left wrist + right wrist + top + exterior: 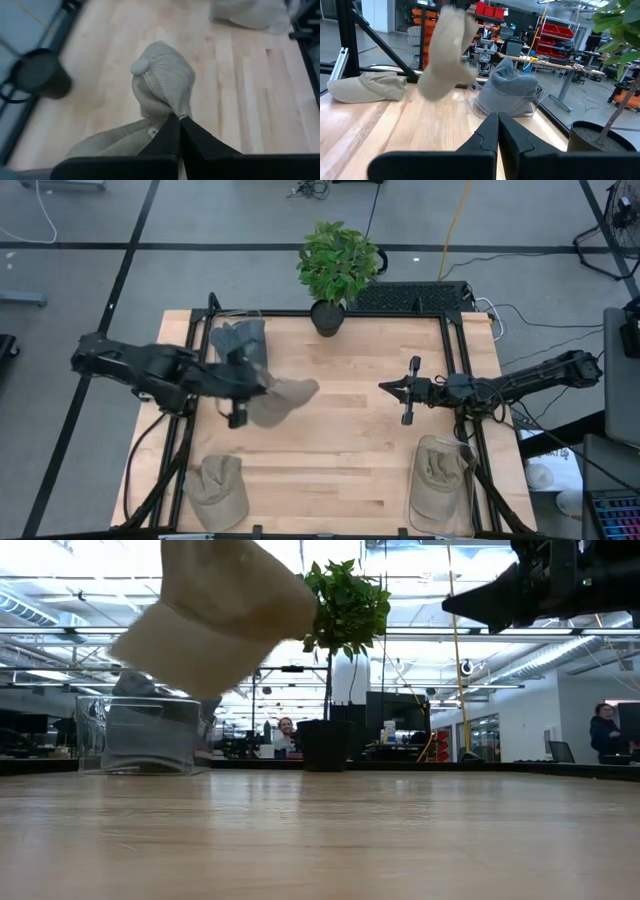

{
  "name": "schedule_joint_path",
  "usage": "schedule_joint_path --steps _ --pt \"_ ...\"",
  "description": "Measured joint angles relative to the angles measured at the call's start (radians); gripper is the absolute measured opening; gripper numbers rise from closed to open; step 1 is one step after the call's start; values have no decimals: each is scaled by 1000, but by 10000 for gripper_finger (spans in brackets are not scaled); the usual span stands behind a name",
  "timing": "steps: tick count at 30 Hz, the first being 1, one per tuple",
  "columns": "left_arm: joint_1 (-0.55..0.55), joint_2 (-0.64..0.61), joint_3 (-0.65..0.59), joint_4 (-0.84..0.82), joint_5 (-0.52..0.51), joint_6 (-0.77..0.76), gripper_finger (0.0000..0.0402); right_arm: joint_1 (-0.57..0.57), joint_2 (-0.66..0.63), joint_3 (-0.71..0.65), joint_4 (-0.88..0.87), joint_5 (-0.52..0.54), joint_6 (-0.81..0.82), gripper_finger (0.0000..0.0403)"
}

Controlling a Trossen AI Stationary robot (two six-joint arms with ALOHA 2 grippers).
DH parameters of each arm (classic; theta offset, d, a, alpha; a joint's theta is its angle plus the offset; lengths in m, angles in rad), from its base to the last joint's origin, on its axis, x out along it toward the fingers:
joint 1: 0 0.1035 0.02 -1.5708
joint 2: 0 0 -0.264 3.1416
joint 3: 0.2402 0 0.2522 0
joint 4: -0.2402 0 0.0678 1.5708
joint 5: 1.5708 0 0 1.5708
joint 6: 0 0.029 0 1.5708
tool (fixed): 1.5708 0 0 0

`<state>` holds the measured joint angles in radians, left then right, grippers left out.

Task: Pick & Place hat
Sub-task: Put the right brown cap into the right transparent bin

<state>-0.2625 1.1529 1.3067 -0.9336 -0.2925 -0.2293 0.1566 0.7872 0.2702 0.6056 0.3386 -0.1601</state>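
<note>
From above you see your left gripper (262, 388) reaching over the table (350, 450), pinching the beige hat (285, 398); the low view shows it hanging clear; your right gripper (497, 120) waits aloft, fingers pressed together.

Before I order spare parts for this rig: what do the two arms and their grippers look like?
Both arms are dark, jointed and slim. The left gripper and right gripper each end in two flat, tapering dark fingers. Thin dark cables run along the right arm. No markings are visible.
</note>
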Motion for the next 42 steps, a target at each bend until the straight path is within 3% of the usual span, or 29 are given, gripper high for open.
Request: schedule_joint_path --steps 8,15,42 --pt "-11 -231 -39 -2 -150 12 1 0 0 0 -4 0 -2 0" --pt "-12 -336 -105 2 -215 9 1 0 0 0 -4 0 -1 0" --pt "-12 -315 -142 11 -202 -61 2 0 0 0 -3 0 2 0"
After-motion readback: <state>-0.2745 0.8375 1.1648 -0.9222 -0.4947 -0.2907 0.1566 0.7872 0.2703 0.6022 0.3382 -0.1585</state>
